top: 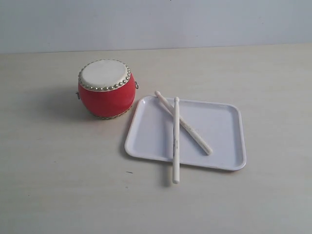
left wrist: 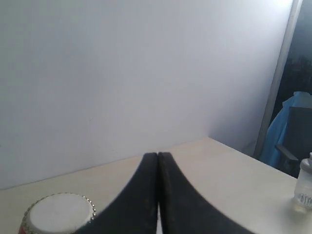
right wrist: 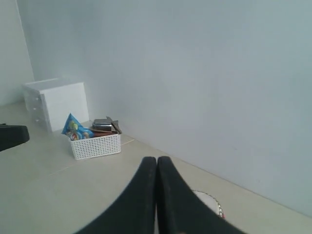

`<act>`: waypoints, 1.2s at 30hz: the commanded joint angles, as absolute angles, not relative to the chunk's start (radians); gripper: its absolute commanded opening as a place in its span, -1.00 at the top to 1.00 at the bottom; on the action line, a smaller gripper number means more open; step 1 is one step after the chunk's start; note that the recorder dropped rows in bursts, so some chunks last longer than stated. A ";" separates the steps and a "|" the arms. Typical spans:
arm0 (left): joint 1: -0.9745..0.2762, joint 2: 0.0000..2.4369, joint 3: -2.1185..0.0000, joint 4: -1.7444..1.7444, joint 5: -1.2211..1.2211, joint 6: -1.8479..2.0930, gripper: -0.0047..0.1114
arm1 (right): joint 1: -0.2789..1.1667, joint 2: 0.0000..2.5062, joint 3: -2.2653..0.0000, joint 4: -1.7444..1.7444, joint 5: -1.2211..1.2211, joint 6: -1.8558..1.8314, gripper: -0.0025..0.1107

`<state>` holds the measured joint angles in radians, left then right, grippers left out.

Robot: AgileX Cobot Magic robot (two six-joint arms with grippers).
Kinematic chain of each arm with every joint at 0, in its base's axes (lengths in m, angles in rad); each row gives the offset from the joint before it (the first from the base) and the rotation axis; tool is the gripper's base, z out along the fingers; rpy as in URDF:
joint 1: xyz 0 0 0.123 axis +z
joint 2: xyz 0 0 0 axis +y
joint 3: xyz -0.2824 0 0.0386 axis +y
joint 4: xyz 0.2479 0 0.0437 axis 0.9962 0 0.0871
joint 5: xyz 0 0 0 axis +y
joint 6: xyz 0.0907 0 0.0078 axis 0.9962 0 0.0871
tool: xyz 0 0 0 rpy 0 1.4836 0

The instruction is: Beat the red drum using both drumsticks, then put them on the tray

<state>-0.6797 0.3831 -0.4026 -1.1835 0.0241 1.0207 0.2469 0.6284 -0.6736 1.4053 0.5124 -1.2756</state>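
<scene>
Left tool (left wrist: pixel 157 195): clenched, jaws pressed flat together, grasping nothing; raised clear of the work area and absent from the exterior view.

Right tool (right wrist: pixel 156 195): clenched likewise, empty, also out of the exterior view.

Drum (top: pixel 106 88): red barrel body, cream skin ringed with brass studs, standing upright on the surface (top: pixel 58 185), just beside the tray's far-left corner. Its top shows in the left wrist view (left wrist: pixel 59 214) and a sliver of it in the right wrist view (right wrist: pixel 209 201).

Drumsticks: two pale sticks crossed near their far ends. First drumstick (top: pixel 176 139) runs lengthwise, far end over the tray, near end overhanging the front rim onto the surface. Second drumstick (top: pixel 183 123) lies diagonally, far tip poking over the back rim, the rest inside the tray.

Tray (top: pixel 224 136): white, low-rimmed, flat on the surface, right of the drum.

Other items: white basket (right wrist: pixel 95 144) of packets and a white box (right wrist: pixel 56 102), well apart.

Risks, judged: both tools need to open before any pickup. The crossed sticks may disturb each other; lifting the lower one could flip or roll the upper. The overhanging stick may pivot on the rim under a grip. A slim round stick can slip or twist in the jaws.
</scene>
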 commanded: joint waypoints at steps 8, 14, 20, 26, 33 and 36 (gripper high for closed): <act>-0.688 0.121 -0.231 -1.225 0.108 0.984 0.92 | 0.245 0.328 -0.319 1.744 0.680 -1.656 0.96; -0.688 0.054 -0.142 -1.243 0.110 0.984 0.92 | 0.245 0.218 -0.164 1.744 0.676 -1.660 0.96; -0.688 0.000 -0.028 -1.243 0.121 0.984 0.92 | 0.245 0.122 -0.026 1.744 0.658 -1.685 0.96; -0.686 0.000 0.000 -1.255 0.143 0.987 0.92 | 0.245 0.043 0.000 1.744 0.631 -1.708 0.96; -0.686 0.000 0.000 -1.255 0.241 0.988 0.92 | 0.245 0.044 0.000 1.638 0.631 -1.581 0.96; -0.686 0.000 0.000 -1.255 0.241 0.988 0.92 | 0.245 0.044 0.000 1.631 0.631 -1.558 0.96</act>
